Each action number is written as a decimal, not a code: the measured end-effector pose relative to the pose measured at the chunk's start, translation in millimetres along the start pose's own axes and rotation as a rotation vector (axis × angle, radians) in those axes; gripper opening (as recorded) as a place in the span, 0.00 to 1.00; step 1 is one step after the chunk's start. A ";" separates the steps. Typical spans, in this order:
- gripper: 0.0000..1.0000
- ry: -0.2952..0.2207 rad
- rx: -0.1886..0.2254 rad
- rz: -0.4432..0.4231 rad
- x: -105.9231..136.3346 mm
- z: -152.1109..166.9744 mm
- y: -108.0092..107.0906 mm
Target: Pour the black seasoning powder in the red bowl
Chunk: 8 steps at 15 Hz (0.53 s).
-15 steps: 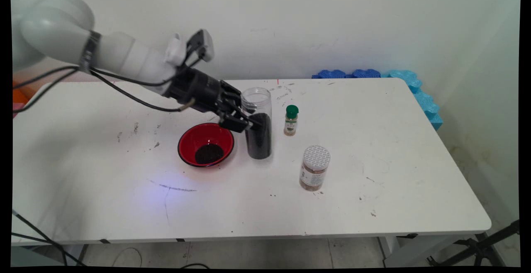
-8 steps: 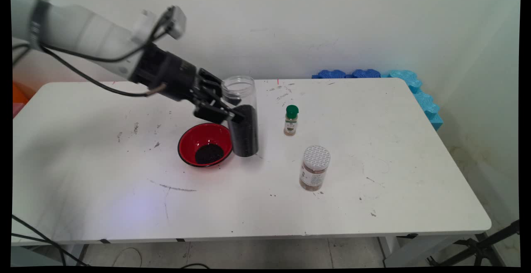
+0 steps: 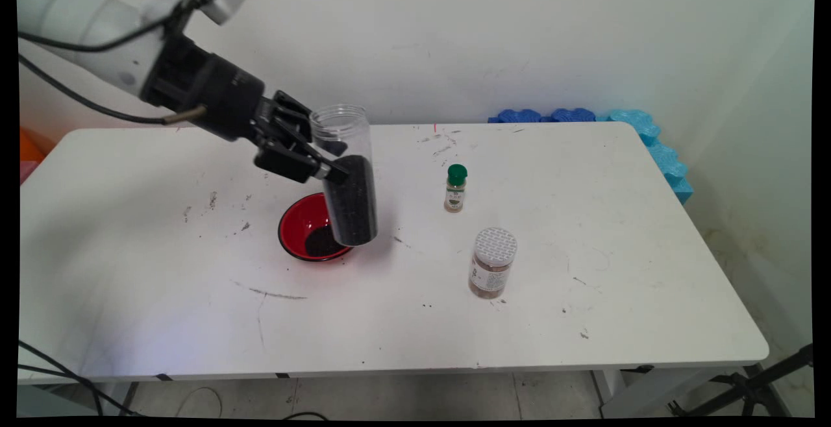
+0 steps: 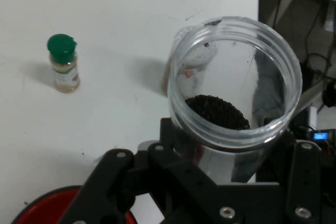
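Grips a clear open-topped jar (image 3: 350,200) about its middle with the black gripper (image 3: 334,167), fingers (image 3: 305,169) clenched on either side of the wall. Holds it raised off the white worktop (image 3: 584,219), leaning a little with its mouth toward the left, its base hanging in front of the right rim of a red bowl (image 3: 300,222). Shows, through the jar's wall, a dark granular fill up to roughly two-thirds of its height, the upper part empty and no lid on; seen in the hand view as a black mound below the open rim. Shows a small patch of the same dark grains at the bottom of the bowl. To the right of the jar, well apart from it, stands a small spice bottle (image 3: 456,188) with a green cap and a pale brown fill, upright. Nearer and further right stands a wider jar with a patterned silver lid (image 3: 492,263), brown contents and a white label. Carries print on both labels, too small to read. Bears no label or writing on the held jar. Beyond the worktop's far right corner, against the wall, lies a row of blue foam pieces (image 3: 649,135).
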 end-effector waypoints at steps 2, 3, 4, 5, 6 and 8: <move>0.00 -0.005 -0.017 -0.001 -0.2 -8.5 2.9; 0.00 -0.009 -0.027 0.000 -0.6 -13.1 4.7; 0.00 -0.015 -0.036 0.002 -0.8 -17.8 6.5; 0.00 -0.021 -0.044 0.003 -0.9 -21.4 8.3; 0.00 -0.024 -0.050 0.006 -0.6 -23.8 9.5; 0.00 -0.025 -0.060 0.015 0.0 -26.5 11.2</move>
